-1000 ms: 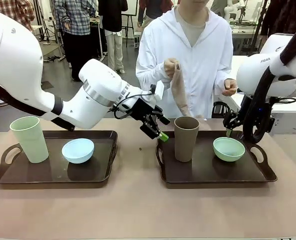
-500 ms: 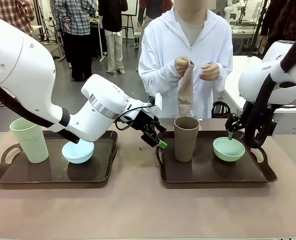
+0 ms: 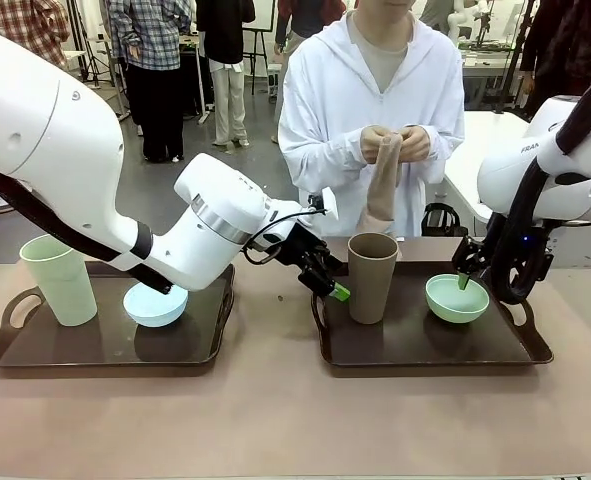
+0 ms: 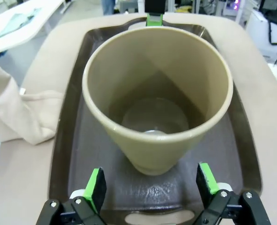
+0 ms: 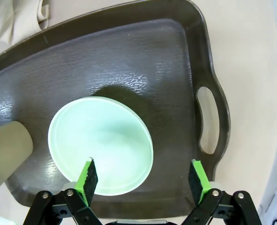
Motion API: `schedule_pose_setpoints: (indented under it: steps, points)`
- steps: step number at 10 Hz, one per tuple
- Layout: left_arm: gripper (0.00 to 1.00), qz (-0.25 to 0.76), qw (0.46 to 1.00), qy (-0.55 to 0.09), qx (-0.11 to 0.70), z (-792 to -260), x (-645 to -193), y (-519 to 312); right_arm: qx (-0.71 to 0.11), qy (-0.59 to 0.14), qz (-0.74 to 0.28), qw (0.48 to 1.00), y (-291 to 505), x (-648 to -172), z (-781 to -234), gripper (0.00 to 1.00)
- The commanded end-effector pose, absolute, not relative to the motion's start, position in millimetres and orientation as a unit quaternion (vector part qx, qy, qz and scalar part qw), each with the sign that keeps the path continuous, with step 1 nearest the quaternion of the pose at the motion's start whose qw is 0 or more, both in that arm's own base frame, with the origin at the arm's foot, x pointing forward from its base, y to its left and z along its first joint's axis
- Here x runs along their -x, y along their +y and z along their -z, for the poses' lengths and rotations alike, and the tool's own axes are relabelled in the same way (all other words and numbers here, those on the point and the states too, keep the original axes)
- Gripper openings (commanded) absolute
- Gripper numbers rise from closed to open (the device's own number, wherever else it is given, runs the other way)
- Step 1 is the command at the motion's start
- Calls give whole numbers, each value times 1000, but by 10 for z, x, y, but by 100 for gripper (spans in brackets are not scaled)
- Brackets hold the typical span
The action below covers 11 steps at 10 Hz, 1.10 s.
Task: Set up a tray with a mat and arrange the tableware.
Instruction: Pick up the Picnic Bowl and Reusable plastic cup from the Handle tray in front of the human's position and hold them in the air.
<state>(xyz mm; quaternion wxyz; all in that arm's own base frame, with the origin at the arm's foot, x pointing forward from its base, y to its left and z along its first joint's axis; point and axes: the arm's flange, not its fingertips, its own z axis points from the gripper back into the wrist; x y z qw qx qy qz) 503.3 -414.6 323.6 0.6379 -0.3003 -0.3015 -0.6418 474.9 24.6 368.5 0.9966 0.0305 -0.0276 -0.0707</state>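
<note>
My left gripper (image 4: 151,180), spread wide, faces the brown tumbler (image 4: 157,93) at the tray (image 4: 68,154) edge; right gripper (image 5: 142,174), spread, over the mint bowl (image 5: 101,140).

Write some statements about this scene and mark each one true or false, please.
1. The brown tumbler and the mint bowl share one tray. True.
2. The left gripper is shut on the brown tumbler. False: it is open.
3. The person's hands hold a cloth. True.
4. The blue bowl sits inside the green tumbler. False: it stands beside it.
5. The right gripper is open above the mint bowl. True.
</note>
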Motion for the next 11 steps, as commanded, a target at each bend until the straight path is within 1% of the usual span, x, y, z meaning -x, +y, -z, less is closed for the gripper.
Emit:
schedule_pose_setpoints:
  steps: [1,6,11]
  points:
    - [100,640,634,-308,306,-3213,-5061,-4254,-43,-34,62,997,234,-4777,-3615,100]
    - [100,657,614,-306,314,-3074,-5081,-4459,-55,-28,56,996,243,-4836,-3550,100]
    - [100,656,604,-310,329,-2982,-5149,-4565,-58,-20,52,997,265,-4876,-3523,100]
